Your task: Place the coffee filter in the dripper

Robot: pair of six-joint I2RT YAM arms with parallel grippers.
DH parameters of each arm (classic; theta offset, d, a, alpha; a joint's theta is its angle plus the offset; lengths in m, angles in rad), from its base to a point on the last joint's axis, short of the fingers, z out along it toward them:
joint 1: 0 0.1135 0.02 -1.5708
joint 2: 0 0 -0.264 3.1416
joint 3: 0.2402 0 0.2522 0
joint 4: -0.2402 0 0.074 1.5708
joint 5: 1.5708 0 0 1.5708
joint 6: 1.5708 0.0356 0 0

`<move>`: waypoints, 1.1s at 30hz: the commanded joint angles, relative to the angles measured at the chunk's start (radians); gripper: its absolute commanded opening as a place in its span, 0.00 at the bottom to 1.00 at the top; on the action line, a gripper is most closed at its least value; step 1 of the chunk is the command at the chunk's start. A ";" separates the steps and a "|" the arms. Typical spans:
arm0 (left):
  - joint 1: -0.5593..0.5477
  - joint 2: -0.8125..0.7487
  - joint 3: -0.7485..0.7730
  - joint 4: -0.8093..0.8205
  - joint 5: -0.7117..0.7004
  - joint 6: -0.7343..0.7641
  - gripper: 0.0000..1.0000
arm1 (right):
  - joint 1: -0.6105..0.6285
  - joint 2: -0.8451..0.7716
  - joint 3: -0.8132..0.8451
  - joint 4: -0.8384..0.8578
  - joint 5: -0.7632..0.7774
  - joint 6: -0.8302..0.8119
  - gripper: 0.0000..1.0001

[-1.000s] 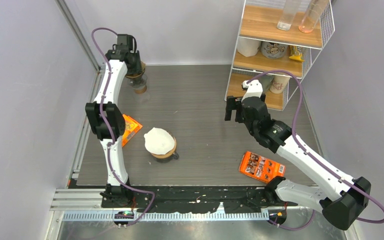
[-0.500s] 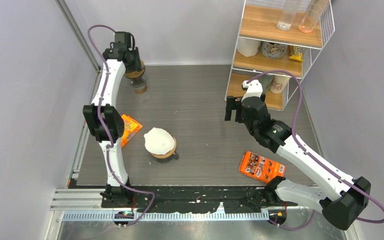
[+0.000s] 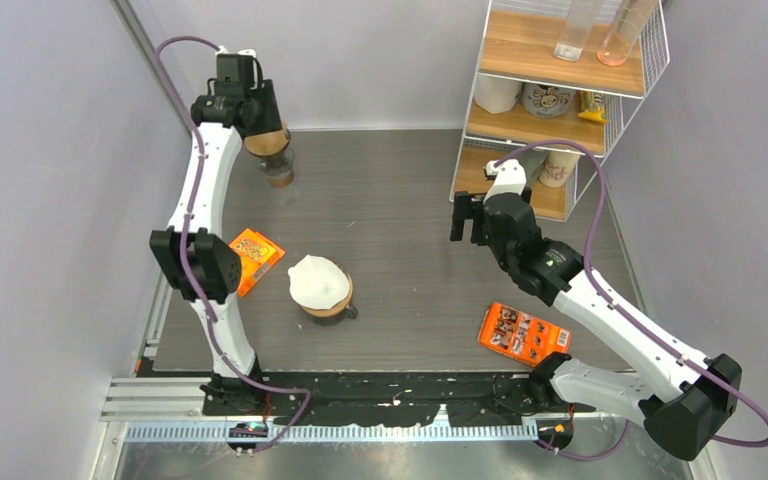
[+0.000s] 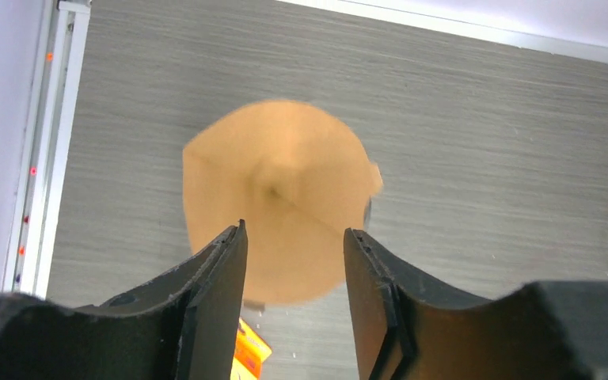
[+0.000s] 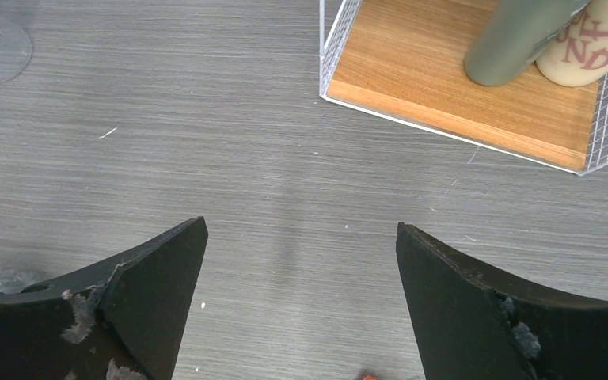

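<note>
Coffee filter [image 4: 273, 170], a brown cone blurred in the wrist view, lies straight below the left gripper [image 4: 294, 228], whose jaws stand parted and grip nothing. Its axis is upright, mouth toward the fingers. The glass dripper [image 3: 280, 174] under it is mostly hidden, so its seating is uncertain. The right gripper [image 5: 301, 224] gapes empty, well away.

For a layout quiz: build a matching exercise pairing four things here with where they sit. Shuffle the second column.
Things:
1. brown filter
2. white filter
3. picture-printed orange packet
4. lettered cup

Places:
A. lowest rack shelf
B. middle of the table
C. below the left end effector
D. near edge, right side

Pairs: 1-C, 2-B, 3-D, 4-A
</note>
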 commanded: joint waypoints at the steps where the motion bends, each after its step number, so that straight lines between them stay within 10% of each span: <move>1: -0.034 -0.237 -0.142 0.107 -0.031 0.008 0.58 | -0.023 -0.028 0.028 0.028 0.046 0.017 0.95; 8: -0.086 -0.703 -0.701 0.430 -0.057 -0.021 0.99 | -0.156 -0.102 -0.057 0.039 0.007 0.049 0.95; 20: -0.085 -1.198 -1.399 0.616 -0.291 -0.306 1.00 | -0.333 -0.369 -0.374 0.102 0.212 0.209 0.96; 33: -0.085 -1.407 -1.652 0.514 -0.408 -0.329 1.00 | -0.334 -0.504 -0.534 0.243 0.225 0.278 0.95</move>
